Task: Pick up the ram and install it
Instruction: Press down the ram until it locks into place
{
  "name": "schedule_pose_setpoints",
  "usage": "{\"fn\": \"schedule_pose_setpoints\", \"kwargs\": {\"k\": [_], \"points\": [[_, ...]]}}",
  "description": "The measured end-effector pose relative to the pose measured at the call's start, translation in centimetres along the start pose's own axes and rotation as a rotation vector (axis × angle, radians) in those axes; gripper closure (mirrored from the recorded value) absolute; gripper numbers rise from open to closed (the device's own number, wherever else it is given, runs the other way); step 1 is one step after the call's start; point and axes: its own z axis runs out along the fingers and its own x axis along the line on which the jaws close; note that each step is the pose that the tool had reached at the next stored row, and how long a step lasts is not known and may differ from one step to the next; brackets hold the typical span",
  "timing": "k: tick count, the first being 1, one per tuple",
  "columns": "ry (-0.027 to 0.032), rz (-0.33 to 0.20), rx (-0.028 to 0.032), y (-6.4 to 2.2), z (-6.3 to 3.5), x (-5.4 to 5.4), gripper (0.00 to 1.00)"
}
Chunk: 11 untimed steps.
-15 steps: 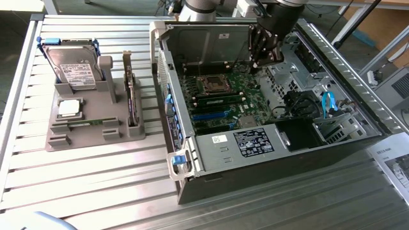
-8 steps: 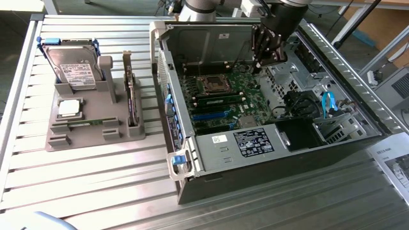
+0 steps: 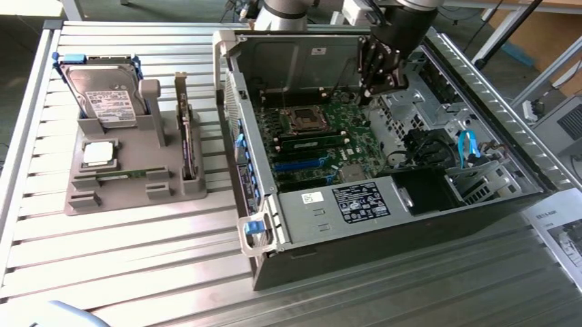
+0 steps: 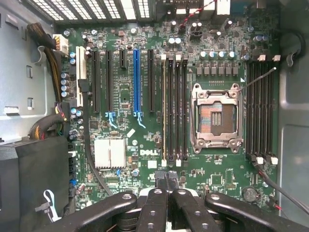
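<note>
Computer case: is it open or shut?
Open. The computer case lies with its side off, so the green motherboard inside shows.

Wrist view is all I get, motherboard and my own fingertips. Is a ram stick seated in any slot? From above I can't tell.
Observer: Seen from the side, yes: a green ram stick with dark chips stands in a slot beside the processor socket.
Operator: How am I placed over it?
Observer: The gripper hangs well above the board, not touching the stick.
Operator: What else is out there?
Observer: On the table at the exterior view's left of the case, a grey holder carries an upright hard drive.
</note>
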Motion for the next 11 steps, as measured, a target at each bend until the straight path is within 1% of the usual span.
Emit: {"fn": "schedule_pose_setpoints", "kwargs": {"k": [11], "points": [[0.0000, 0.000, 0.0020, -0.01, 0.68, -0.03, 0.90]]}}
